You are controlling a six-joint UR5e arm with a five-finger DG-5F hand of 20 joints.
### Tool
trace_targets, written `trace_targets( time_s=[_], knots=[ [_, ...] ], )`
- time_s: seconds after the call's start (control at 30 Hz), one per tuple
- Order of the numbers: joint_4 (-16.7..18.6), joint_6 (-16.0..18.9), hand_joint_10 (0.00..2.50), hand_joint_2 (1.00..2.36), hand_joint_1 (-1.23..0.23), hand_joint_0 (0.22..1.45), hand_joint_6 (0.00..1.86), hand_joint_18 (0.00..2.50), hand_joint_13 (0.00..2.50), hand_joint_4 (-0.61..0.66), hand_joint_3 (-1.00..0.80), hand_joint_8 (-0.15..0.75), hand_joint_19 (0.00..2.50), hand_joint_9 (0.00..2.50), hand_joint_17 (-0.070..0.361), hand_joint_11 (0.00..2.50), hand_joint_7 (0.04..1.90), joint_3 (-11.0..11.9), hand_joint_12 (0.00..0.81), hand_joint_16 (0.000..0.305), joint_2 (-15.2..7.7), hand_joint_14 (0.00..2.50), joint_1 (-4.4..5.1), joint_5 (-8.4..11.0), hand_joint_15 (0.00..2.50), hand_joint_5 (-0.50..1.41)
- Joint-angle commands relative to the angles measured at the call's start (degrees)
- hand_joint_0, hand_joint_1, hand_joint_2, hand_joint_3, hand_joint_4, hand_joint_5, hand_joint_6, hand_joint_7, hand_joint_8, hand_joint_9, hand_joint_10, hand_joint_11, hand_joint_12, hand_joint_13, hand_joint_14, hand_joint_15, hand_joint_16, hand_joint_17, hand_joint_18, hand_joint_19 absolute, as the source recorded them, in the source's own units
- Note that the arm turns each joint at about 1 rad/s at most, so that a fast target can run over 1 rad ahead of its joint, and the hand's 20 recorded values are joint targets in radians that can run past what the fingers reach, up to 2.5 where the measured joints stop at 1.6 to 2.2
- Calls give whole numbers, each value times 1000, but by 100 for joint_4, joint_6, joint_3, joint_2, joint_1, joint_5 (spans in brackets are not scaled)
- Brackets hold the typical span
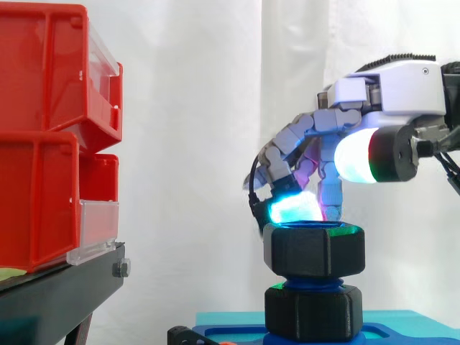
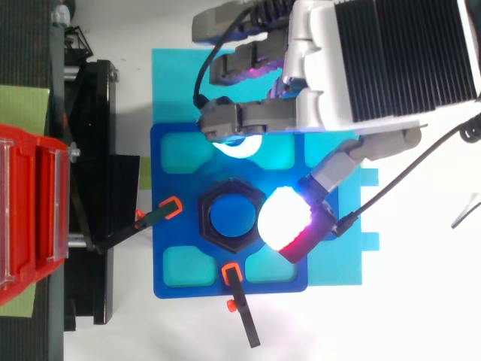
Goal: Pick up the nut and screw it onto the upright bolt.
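Observation:
A black hex nut (image 1: 314,251) sits on the upright blue bolt (image 2: 231,216), whose thread shows below it above a second black hex piece (image 1: 313,313). Seen from above, the nut (image 2: 207,203) rings the bolt's top at the middle of the blue fixture plate (image 2: 159,188). My hand (image 1: 388,86) hovers over the nut from the right, fingers bent downward. One cyan-glowing fingertip (image 1: 293,208) is behind the nut, clear of its rim. The thumb pad (image 1: 356,154) is held well above the nut. Nothing is gripped between them.
Stacked red bins (image 1: 43,144) stand on a black stand (image 1: 65,287) at the left. Two orange-tipped black clamps (image 2: 169,209) (image 2: 234,274) hold the plate's left and front edges. A cyan mat (image 2: 173,75) lies under the plate.

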Motion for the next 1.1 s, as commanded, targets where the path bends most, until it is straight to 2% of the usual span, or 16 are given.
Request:
trace_targets(
  time_s=[0.0,0.1,0.23,0.4,0.43,0.47,0.53,0.6,0.67,0.73,0.8,0.93,1.07],
  knots=[
    [-207,-23,0,1000,-156,505,502,419,797,191,-500,299,0,1293,45,0,1389,217,238,20,0,0,-34,-40,0,18],
    [-330,-5,0,1000,-140,501,505,389,759,225,-500,298,0,1211,50,0,1219,376,255,22,0,0,10,-14,0,-20],
    [-313,12,0,1000,-128,495,504,347,721,276,-500,288,0,1124,55,0,972,428,267,25,0,0,45,21,0,-66],
    [-260,47,0,1000,-110,488,503,301,665,241,-500,277,0,1041,63,0,799,428,280,28,0,0,124,144,0,-88],
    [-234,47,0,1000,-108,488,503,298,653,240,-500,276,0,1024,63,0,789,428,279,28,0,0,142,179,0,-91],
    [-128,65,0,1000,-104,487,503,292,635,235,-500,273,0,1007,64,0,770,428,283,29,-9,0,203,232,0,-93],
    [-111,74,0,1000,-90,484,502,260,610,232,-500,271,0,976,68,0,738,419,288,30,-9,0,212,250,0,-99],
    [-67,100,0,1000,-77,481,502,232,579,227,-500,264,0,923,70,0,716,384,296,31,-9,0,274,311,0,-104],
    [-14,188,0,1000,-58,479,502,199,561,225,-500,258,0,890,72,0,693,279,302,32,-9,0,379,443,0,-109],
    [21,258,0,1000,-44,476,502,181,532,225,-500,253,0,847,72,0,685,209,303,32,0,0,414,496,0,-111],
    [179,399,0,1000,-32,473,502,160,509,221,-500,251,0,808,74,0,675,15,309,33,-9,0,485,592,0,-113],
    [426,601,0,1000,-19,471,502,137,486,221,-500,248,0,770,76,0,674,-90,313,34,-9,0,537,628,0,-114],
    [355,619,0,1000,-10,470,502,125,472,223,-500,252,0,752,77,0,679,-81,315,34,0,0,572,628,0,-115]
  ],
)
